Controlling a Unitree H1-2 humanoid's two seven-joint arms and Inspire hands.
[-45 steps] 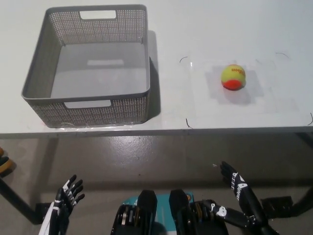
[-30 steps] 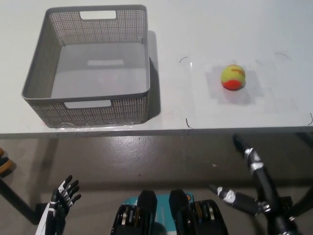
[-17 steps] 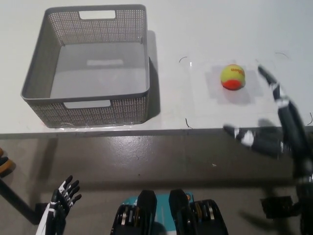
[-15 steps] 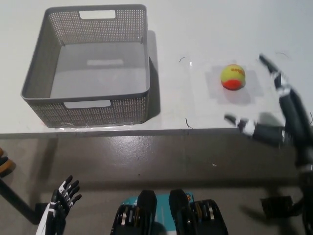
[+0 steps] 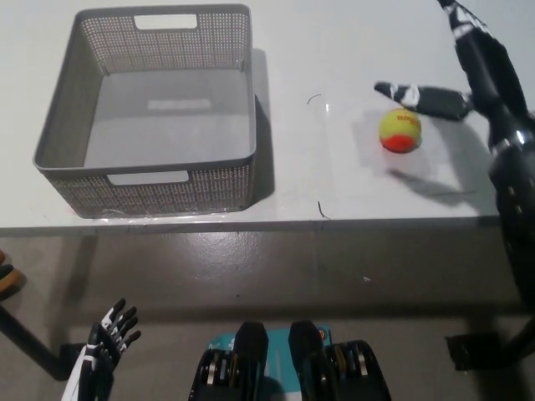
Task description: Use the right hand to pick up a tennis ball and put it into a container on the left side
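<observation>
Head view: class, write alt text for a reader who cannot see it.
The robot's black right hand hovers open over a yellow-and-orange tennis ball lying on a white table. An empty grey mesh basket stands to the left. The black-and-white left hand rests low, below the table's edge.
</observation>
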